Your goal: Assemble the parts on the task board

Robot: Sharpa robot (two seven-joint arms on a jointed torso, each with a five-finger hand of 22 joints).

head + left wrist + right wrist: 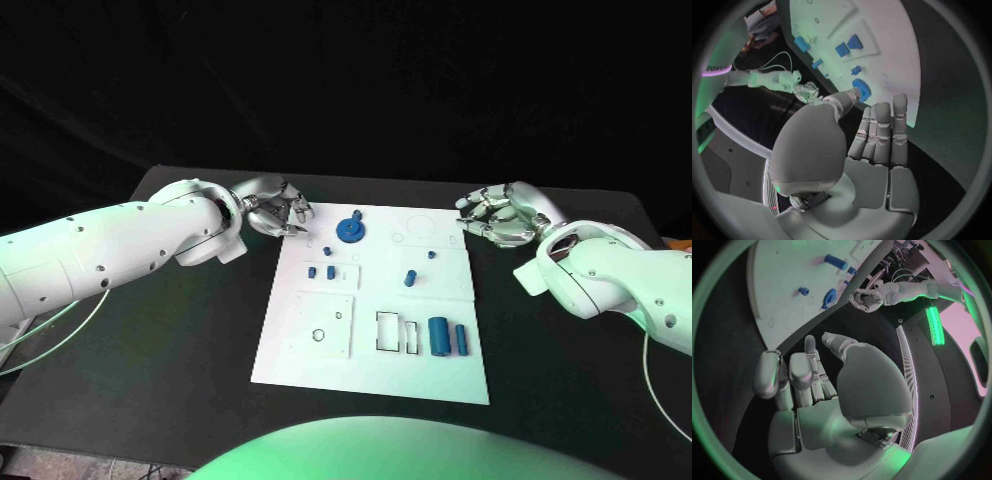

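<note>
Both hands hang at the far end of the task board, one off each far corner, and neither holds anything. The left hand has its fingers loosely curled downward with gaps between them, its fingertips over the board's far left corner; from its wrist camera the fingers lie side by side and straight, palm bare. Just ahead of those fingertips, toward the middle of the board, sits the blue disc, round and flat with a small raised hub, matte like moulded plastic. That is the part this hand is nearest to, but I judge the small blue peg near the right hand the likeliest first pick. The right hand is also free, fingers half bent and apart, off the board's far right edge; the disc lies farther from it, across a stretch of bare white plate. Nearer the robot than both hands, well behind the fingertips, stands a short blue peg and, closer still, two blue cylinders side by side, long axes running along the board's length, away from the robot. Small blue pieces sit in a shallow left-hand recess. The board itself is smooth, rigid white, cut with rectangular and round recesses, on a dull black table.
</note>
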